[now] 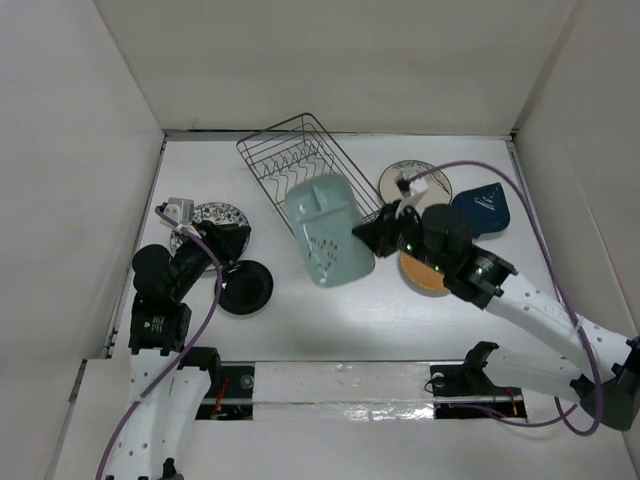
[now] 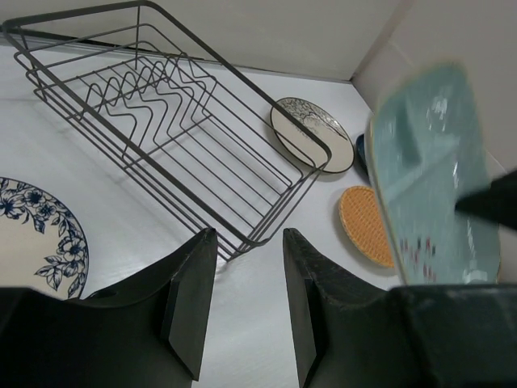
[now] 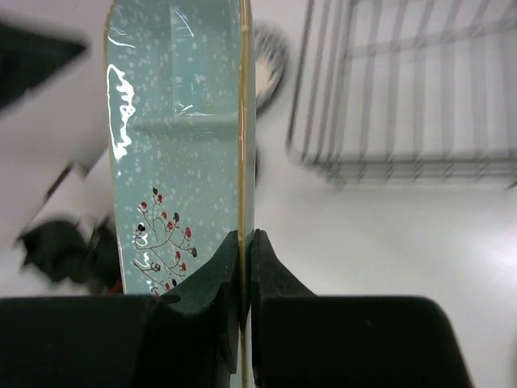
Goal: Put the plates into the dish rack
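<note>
My right gripper (image 1: pixel 366 236) (image 3: pixel 246 237) is shut on the rim of the pale green plate (image 1: pixel 325 230) (image 3: pixel 178 145) and holds it lifted and tilted, just in front of the dish rack (image 1: pixel 300 160) (image 3: pixel 412 89). The plate also shows in the left wrist view (image 2: pixel 432 170). My left gripper (image 1: pixel 232 243) (image 2: pixel 249 242) is open and empty, between the blue-and-white plate (image 1: pixel 215 214) (image 2: pixel 32 234) and the black plate (image 1: pixel 246 288). The rack (image 2: pixel 161 105) holds no plates. The cream plate (image 1: pixel 405 180) (image 2: pixel 311 133), dark blue plate (image 1: pixel 487 208) and tan-orange plate (image 1: pixel 428 277) (image 2: pixel 363 226) lie at the right.
White walls close in the table at the left (image 1: pixel 110 180), back and right. The right arm lies over the tan-orange plate.
</note>
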### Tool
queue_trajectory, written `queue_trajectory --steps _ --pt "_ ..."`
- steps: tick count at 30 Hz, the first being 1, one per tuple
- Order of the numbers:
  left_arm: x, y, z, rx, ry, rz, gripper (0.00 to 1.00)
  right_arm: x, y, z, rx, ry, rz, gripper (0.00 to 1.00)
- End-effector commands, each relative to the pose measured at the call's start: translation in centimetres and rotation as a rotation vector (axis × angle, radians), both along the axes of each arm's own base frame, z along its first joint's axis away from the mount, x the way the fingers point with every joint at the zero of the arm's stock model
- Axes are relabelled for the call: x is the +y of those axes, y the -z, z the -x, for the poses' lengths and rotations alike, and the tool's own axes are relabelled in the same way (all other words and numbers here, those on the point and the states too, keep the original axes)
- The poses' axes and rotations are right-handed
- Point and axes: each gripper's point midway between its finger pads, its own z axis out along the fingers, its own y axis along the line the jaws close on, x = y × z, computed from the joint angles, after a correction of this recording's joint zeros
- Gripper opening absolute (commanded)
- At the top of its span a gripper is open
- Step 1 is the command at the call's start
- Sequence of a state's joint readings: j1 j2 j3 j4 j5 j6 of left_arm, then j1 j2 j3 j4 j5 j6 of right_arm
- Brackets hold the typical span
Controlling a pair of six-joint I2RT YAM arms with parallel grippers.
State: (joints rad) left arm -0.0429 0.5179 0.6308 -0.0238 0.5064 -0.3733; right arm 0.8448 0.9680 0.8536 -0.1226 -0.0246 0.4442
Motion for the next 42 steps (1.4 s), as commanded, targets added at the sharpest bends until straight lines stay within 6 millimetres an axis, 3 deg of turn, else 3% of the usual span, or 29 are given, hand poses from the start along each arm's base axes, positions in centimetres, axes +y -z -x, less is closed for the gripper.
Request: queue_trajectory --steps 1,2,3,4,5,6,7,8,9,10,11,12,13,14,15,16,17,18,19,21,23,25,30,31,42 --pt "0.7 -2.6 0.2 -0.08 -0.046 -0.026 0.35 -3.0 -8.8 -7.4 -0.231 0.28 0.0 0.0" --pt "0.6 -2.6 0.4 -0.08 -0.043 -0.027 0.35 -4.6 -9.5 -9.6 -0.248 0.385 0.04 0.0" --pt "0.7 -2.7 0.4 -0.083 -0.047 -0.033 0.35 -4.5 -8.7 -11.9 -0.265 0.425 0.126 0.0" --pt "0.6 -2.7 0.5 -0.084 -0.049 -0.032 0.36 -5.1 -12.4 -13.3 -0.319 0.486 0.107 0.0" --pt "0.4 -2.8 0.6 -0.085 -0.04 -0.032 0.36 -6.0 -12.6 -14.9 -0.331 0.543 0.177 0.0" --pt "0.4 -2.8 0.6 -0.085 -0.04 -0.032 0.36 -5.7 -11.3 -17.5 -0.315 0.57 0.246 0.0" --pt "0.2 -2.7 0.6 -0.084 -0.031 -0.033 0.36 -5.5 -11.8 -18.6 -0.328 0.591 0.269 0.0" --pt "0.2 -2.8 0.6 -0.087 -0.031 -0.033 0.36 -6.6 -14.5 -19.8 -0.36 0.665 0.273 0.0" --pt "0.0 -2.8 0.7 -0.086 -0.021 -0.034 0.36 -7.0 -14.7 -21.1 -0.373 0.688 0.326 0.0" --pt "0.0 -2.8 0.7 -0.085 -0.024 -0.034 0.36 -6.0 -12.6 -23.1 -0.348 0.693 0.393 0.0" --pt "-0.2 -2.8 0.8 -0.086 -0.018 -0.035 0.36 -5.8 -12.7 -24.1 -0.362 0.704 0.435 0.0" --pt "-0.2 -2.8 0.8 -0.086 -0.018 -0.035 0.37 -6.1 -14.7 -24.7 -0.392 0.737 0.449 0.0" --pt "-0.1 -2.8 0.8 -0.084 -0.02 -0.035 0.37 -5.2 -12.6 -26.4 -0.371 0.733 0.512 0.0" --pt "-0.1 -2.6 0.7 -0.079 -0.021 -0.036 0.37 -5.5 -12.7 -27.1 -0.377 0.767 0.543 0.0" --pt "-0.1 -2.7 0.7 -0.081 -0.021 -0.036 0.37 -5.6 -14.6 -27.7 -0.415 0.79 0.552 0.0" --pt "-0.2 -2.7 0.7 -0.079 -0.018 -0.036 0.37 -5.5 -14.5 -28.3 -0.415 0.799 0.578 0.0" --pt "-0.2 -2.6 0.6 -0.076 -0.02 -0.036 0.37 -4.6 -12.2 -29.8 -0.394 0.791 0.638 0.0" --pt "-0.2 -2.6 0.7 -0.076 -0.018 -0.036 0.37 -4.9 -12.2 -30.2 -0.4 0.806 0.685 0.0" --pt "-0.2 -2.6 0.6 -0.076 -0.02 -0.036 0.37 -4.3 -13.4 -30.3 -0.424 0.815 0.667 0.0" --pt "-0.1 -2.4 0.6 -0.073 -0.021 -0.038 0.37 -3.8 -11.8 -31.5 -0.423 0.809 0.727 0.0" --pt "-0.1 -2.5 0.6 -0.073 -0.021 -0.04 0.37 -3.1 -12.1 -31.9 -0.448 0.816 0.73 0.0" --pt "-0.1 -2.4 0.5 -0.07 -0.021 -0.039 0.37 -2.8 -11.1 -32.7 -0.455 0.817 0.766 0.0" --pt "-0.3 -2.3 0.5 -0.067 -0.013 -0.037 0.37 -1.5 -10.0 -33.7 -0.486 0.802 0.803 0.0" --pt "-0.3 -2.2 0.5 -0.064 -0.012 -0.038 0.37 -0.7 -9.0 -33.8 -0.485 0.788 0.817 0.0" --pt "-0.3 -2.2 0.5 -0.064 -0.01 -0.036 0.37 1.2 -5.5 -35.5 -0.494 0.767 0.868 0.0"
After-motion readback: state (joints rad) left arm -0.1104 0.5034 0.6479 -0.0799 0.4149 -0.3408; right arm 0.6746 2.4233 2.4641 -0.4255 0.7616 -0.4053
